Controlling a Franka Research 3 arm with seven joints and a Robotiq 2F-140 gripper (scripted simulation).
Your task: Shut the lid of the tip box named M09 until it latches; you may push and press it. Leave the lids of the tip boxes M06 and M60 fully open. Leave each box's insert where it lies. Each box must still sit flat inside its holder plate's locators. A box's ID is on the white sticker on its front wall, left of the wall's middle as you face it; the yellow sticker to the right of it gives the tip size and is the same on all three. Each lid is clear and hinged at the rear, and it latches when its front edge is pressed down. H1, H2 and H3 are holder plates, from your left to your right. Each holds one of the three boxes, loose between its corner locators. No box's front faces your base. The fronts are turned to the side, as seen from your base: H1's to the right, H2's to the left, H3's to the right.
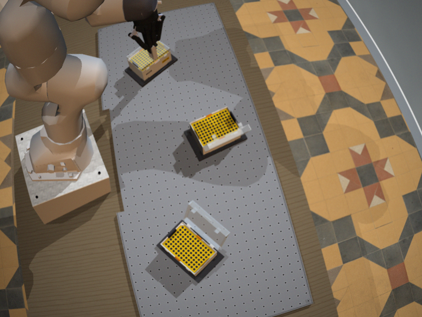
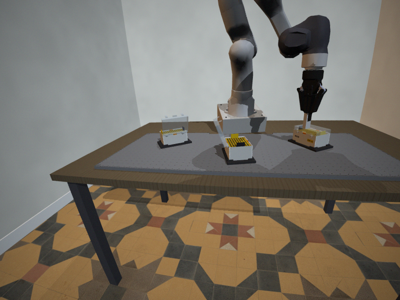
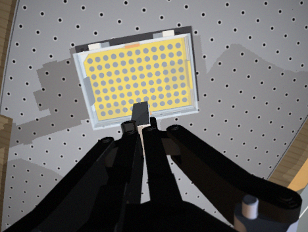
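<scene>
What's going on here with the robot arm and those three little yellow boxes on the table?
The arm's gripper, shut and holding nothing, presses its fingertips on the clear lid, near its front edge, of the tip box on one end holder. That lid lies flat over the yellow insert. The middle box and the far box have their lids open.

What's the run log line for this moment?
gripper: shut, empty | position: fingertips on front edge of lidded tip box | lid: down | other two boxes: lids open
</scene>
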